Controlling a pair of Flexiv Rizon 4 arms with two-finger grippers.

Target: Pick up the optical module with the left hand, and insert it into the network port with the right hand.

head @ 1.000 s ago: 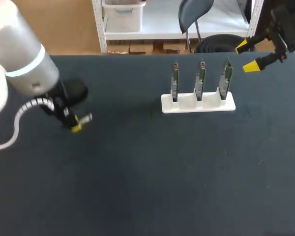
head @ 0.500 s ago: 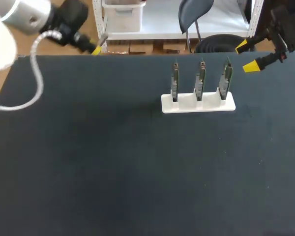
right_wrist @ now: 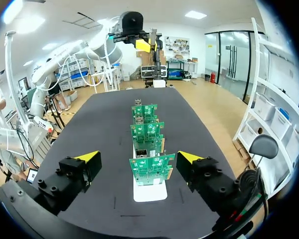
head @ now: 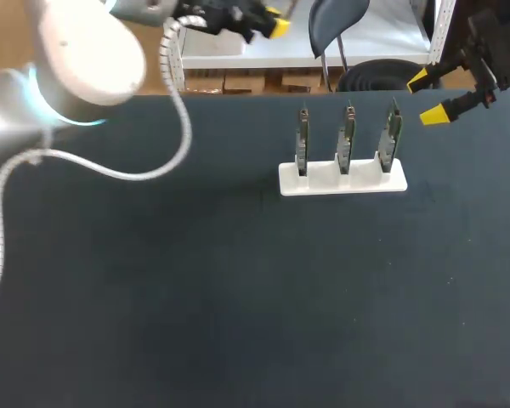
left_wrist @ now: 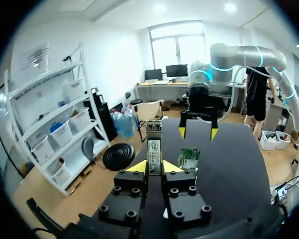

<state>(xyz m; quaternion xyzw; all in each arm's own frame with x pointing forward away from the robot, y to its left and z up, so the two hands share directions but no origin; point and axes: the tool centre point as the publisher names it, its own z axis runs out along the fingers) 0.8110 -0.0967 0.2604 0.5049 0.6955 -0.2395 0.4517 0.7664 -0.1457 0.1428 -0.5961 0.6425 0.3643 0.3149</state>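
White holder [head: 342, 178] on table's far right-centre, with three green circuit boards [head: 347, 136] upright in its slots. White corrugated cable [head: 184, 127] from left arm hangs over table's far left.

Right gripper [head: 427, 97] just past holder's right end, fingers wide apart, empty.

Left gripper [left_wrist: 154, 167] raised over far table edge, yellow tips clamped on optical module [left_wrist: 154, 144]: slim silver bar, labelled face, standing upright.

Network port [right_wrist: 142, 153]: small metal cage on board nearest right gripper.

Table [head: 238, 297]: dark matte top.
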